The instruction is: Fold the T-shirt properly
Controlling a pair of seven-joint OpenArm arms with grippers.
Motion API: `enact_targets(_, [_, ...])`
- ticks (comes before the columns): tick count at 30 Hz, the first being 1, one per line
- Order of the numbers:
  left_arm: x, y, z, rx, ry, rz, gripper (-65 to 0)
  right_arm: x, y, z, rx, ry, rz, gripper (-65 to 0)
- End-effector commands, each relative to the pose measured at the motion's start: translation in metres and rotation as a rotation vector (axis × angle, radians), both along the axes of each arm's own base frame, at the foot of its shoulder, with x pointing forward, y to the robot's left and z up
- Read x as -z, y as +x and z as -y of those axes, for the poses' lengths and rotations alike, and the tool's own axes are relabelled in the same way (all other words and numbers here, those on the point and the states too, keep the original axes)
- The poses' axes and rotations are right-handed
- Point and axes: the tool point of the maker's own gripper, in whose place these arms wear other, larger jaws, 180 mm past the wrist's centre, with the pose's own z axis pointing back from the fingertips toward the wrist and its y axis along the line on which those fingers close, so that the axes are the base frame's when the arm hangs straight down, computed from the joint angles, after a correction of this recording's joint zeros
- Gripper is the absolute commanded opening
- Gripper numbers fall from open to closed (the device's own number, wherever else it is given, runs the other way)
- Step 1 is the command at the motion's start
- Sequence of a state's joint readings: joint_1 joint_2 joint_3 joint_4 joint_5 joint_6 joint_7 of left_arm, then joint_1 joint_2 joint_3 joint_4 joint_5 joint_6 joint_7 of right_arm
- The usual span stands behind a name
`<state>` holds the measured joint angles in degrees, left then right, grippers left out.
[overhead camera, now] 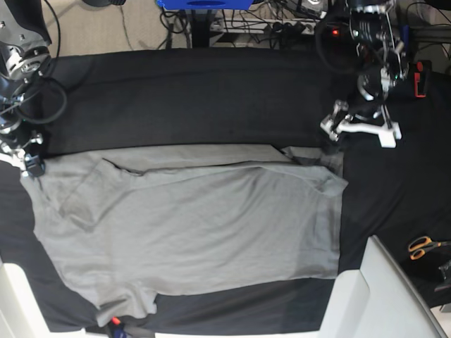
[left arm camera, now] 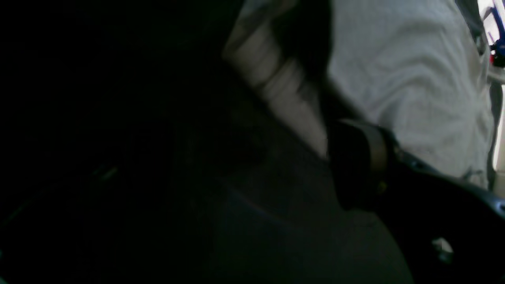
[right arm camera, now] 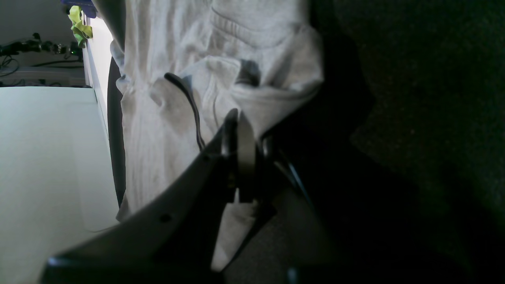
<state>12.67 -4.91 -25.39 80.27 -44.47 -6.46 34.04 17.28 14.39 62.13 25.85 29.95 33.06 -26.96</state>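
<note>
The light-grey T-shirt (overhead camera: pixel 197 225) lies spread almost flat on the black table cloth (overhead camera: pixel 197 98), with a narrow strip folded over along its far edge. My right gripper (overhead camera: pixel 33 167) sits at the shirt's far left corner. In the right wrist view it (right arm camera: pixel 240 118) is shut on a bunched fold of the T-shirt (right arm camera: pixel 158 118). My left gripper (overhead camera: pixel 332 137) hovers at the shirt's far right corner. The left wrist view is dark; there the left gripper (left arm camera: pixel 327 94) stands open low over the cloth, right at the edge of the T-shirt (left arm camera: pixel 414 79).
Orange-handled scissors (overhead camera: pixel 423 245) lie on the cloth at the right. White boards stand at the front right (overhead camera: pixel 380 289) and front left (overhead camera: pixel 14 296) corners. Cables and a blue stand (overhead camera: pixel 204 3) sit behind the table.
</note>
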Motion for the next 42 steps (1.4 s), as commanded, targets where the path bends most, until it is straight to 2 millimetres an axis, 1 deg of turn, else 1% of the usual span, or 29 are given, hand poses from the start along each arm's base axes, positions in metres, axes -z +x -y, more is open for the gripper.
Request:
enact_targets(1, [-0.016,0.01,-0.003,0.006,0.014,0.057,-5.8,-0.002,0.002,0.003,-0.003,-0.001,-0.002,-64.8])
enact_targets(2, [-0.023,0.014,-0.002,0.013,0.02,0.074,-5.8,-0.002,0.002,0.003,-0.003,-0.001,-0.002,-64.8])
enact_targets(4, [-0.027,0.017,0.002,0.032,0.015,0.074,-5.9,-0.002,0.002,0.003,-0.003,-0.001,-0.002,-64.8])
enact_targets(5, [-0.029,0.021,0.004,0.037,0.01,0.081,-5.9,-0.002,0.002,0.003,-0.003,-0.001,-0.002,-64.8])
enact_targets(6, [-0.03,0.025,0.006,0.038,0.006,0.083,-7.1,-0.002,0.002,0.003,-0.003,-0.001,-0.002,-64.8])
enact_targets(7, [-0.029,0.026,0.006,0.033,0.0,0.081,-9.7,-0.002,0.002,0.003,-0.003,-0.001,-0.002,-64.8])
enact_targets(8, [-0.027,0.027,0.006,0.028,-0.004,0.077,-13.8,-0.002,0.002,0.003,-0.003,-0.001,-0.002,-64.8])
enact_targets(10, [-0.019,0.028,0.005,0.021,-0.016,0.06,-27.3,-0.002,0.002,0.003,-0.003,-0.001,-0.002,-64.8])
enact_targets(12, [-0.014,0.031,0.004,0.014,-0.027,0.049,-39.2,-0.002,0.002,0.003,-0.003,-0.001,-0.002,-64.8])
enact_targets(13, [-0.01,0.031,0.004,0.011,-0.034,0.041,-44.1,-0.002,0.002,0.003,-0.003,-0.001,-0.002,-64.8])
enact_targets(15, [-0.007,0.033,0.002,0.008,-0.037,0.032,-50.4,-0.002,0.002,0.003,-0.003,-0.001,-0.002,-64.8])
enact_targets(17, [-0.003,0.032,0.001,0.007,-0.038,0.021,-53.0,-0.002,0.002,0.003,-0.003,-0.001,-0.002,-64.8])
enact_targets(20, [-0.001,0.03,0.0,0.001,-0.04,0.017,-52.2,-0.003,0.002,0.005,-0.001,-0.005,-0.002,-64.8])
enact_targets(23, [-0.001,0.03,-0.001,0.0,-0.038,0.017,-46.9,-0.003,0.002,0.005,-0.001,-0.005,-0.002,-64.8])
enact_targets(26, [-0.001,0.03,-0.001,-0.001,-0.039,0.016,-40.2,-0.003,0.001,0.006,-0.001,-0.006,-0.002,-64.8])
enact_targets(28, [0.0,0.03,-0.001,-0.001,-0.04,0.014,-37.8,-0.003,0.001,0.006,-0.001,-0.006,-0.002,-64.8])
enact_targets(33, [0.001,0.029,-0.002,-0.002,-0.038,0.01,-38.0,-0.003,0.001,0.006,-0.001,-0.006,-0.002,-64.8])
enact_targets(34, [0.004,0.027,-0.004,-0.004,-0.039,0.0,-38.0,-0.003,0.001,0.006,-0.001,-0.006,-0.002,-64.8])
enact_targets(35, [0.005,0.031,-0.007,-0.006,-0.037,-0.002,-38.0,-0.003,0.001,0.006,-0.001,-0.006,-0.002,-64.8])
enact_targets(38, [0.016,0.032,-0.009,-0.018,-0.057,-0.032,-38.0,-0.003,0.001,0.006,-0.001,-0.006,-0.002,-64.8])
enact_targets(40, [0.02,0.031,-0.016,-0.022,-0.052,-0.048,-38.0,-0.003,0.001,0.006,-0.001,-0.006,-0.002,-64.8])
enact_targets(42, [0.016,0.038,-0.017,-0.02,-0.048,-0.035,-38.0,-0.003,0.001,0.007,0.002,-0.005,-0.001,-64.8])
